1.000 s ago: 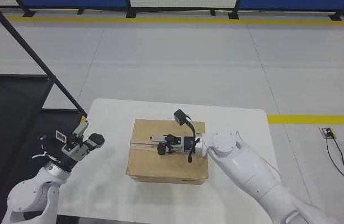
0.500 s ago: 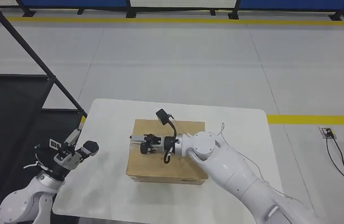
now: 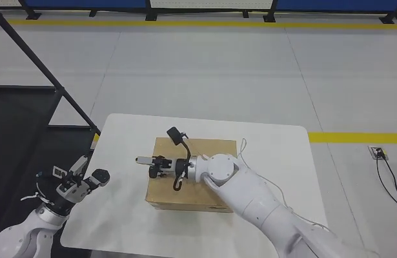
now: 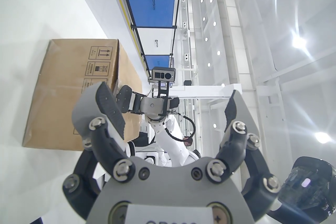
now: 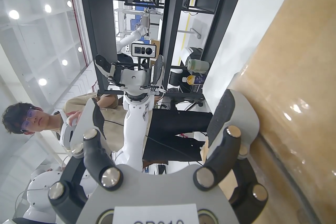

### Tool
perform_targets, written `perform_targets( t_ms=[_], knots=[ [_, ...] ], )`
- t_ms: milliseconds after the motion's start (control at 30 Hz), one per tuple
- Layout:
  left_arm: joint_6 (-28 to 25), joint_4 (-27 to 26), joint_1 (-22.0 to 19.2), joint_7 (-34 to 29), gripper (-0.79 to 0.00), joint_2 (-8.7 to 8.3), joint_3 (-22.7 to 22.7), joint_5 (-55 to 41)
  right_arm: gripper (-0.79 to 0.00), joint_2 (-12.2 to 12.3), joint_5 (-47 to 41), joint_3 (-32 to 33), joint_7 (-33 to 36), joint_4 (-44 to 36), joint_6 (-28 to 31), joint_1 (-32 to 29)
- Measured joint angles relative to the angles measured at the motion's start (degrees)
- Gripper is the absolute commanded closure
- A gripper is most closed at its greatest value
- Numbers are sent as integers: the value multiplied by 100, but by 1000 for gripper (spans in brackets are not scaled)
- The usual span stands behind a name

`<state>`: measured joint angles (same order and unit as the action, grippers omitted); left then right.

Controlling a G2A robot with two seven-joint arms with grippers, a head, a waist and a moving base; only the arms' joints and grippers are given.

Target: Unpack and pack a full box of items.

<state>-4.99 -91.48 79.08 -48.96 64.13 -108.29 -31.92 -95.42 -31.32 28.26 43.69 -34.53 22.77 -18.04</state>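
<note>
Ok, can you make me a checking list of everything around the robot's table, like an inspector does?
Surface: white table, rounded corners.
Job's things: one cardboard box mid-table, flaps shut and taped.
Clutter: nothing seen.
End effectors: left end effector open, at the table's left edge, apart from the box. Right end effector open, over the box's left end, one finger beside the taped top.
Cables: thin cable loops off the right arm; another runs from a floor socket.
Surroundings: grey floor with a yellow line, black frame to the left, blue panels at the far side.
</note>
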Motion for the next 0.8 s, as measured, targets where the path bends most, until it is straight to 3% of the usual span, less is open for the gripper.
perform_targets(
  t_ms=[333, 633, 800],
  knots=[
    [42, 70, -119, -269, -785, -66, 31, 36, -785, -19, 268, 206, 449, 215, 56, 70],
    [70, 85, -172, -394, -785, -115, 95, 75, -785, 330, 416, 761, 773, -31, 126, -154],
    [81, 83, -213, -433, -785, -140, 144, 93, -785, 582, 492, 1139, 1074, -305, -152, -320]
  ],
)
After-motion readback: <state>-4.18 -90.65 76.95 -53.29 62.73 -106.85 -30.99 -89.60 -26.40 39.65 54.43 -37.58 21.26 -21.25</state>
